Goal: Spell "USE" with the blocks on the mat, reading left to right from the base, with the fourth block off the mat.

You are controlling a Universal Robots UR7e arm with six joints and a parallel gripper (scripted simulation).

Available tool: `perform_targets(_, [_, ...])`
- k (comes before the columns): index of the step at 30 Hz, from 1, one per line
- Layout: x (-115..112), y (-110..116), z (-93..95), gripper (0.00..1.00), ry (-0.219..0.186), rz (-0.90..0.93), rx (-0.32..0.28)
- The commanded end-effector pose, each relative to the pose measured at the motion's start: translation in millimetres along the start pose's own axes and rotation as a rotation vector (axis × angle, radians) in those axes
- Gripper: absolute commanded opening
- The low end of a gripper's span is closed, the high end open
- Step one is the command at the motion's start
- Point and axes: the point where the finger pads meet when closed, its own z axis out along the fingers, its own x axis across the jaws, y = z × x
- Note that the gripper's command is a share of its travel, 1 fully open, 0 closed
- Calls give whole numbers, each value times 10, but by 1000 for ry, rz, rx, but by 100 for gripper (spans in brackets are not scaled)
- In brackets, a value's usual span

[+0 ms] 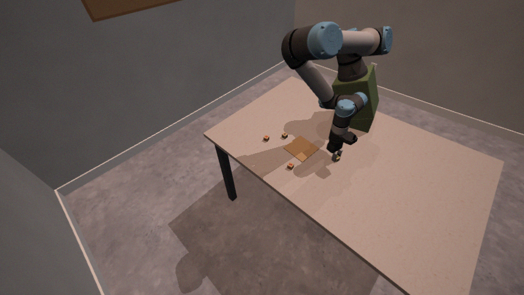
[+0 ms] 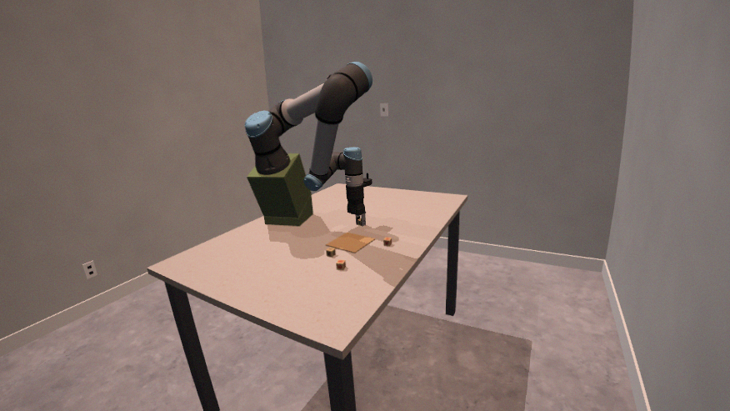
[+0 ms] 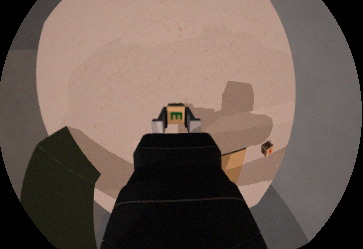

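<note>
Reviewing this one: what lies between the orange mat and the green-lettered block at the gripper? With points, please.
Only shadowed tabletop [image 1: 386, 183] [image 2: 242, 261] shows between the mat [image 1: 298, 145] [image 2: 348, 242] and the green-lettered block [image 1: 337, 157] [image 3: 176, 115], seen in the top view.

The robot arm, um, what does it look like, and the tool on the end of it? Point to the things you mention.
The arm [image 1: 313, 81] [image 2: 324, 146] has rounded dark brown-grey joints, smooth pale grey tubes and light blue round caps. A pale grey band sits above the tool [image 1: 337, 156] [image 2: 360, 220] [image 3: 176, 122], which has a blocky black body and two short fingers in dark and light grey. I can't make out any cables.
</note>
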Motion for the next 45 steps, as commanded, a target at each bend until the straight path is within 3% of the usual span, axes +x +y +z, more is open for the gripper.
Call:
perform_targets(1, [3,-1,-4,49,1,0,0])
perform_targets(29, [4,-1,-25,49,1,0,0])
perform_targets(41, [3,-1,-269,49,1,0,0])
perform_targets(45, [3,-1,-427,49,1,0,0])
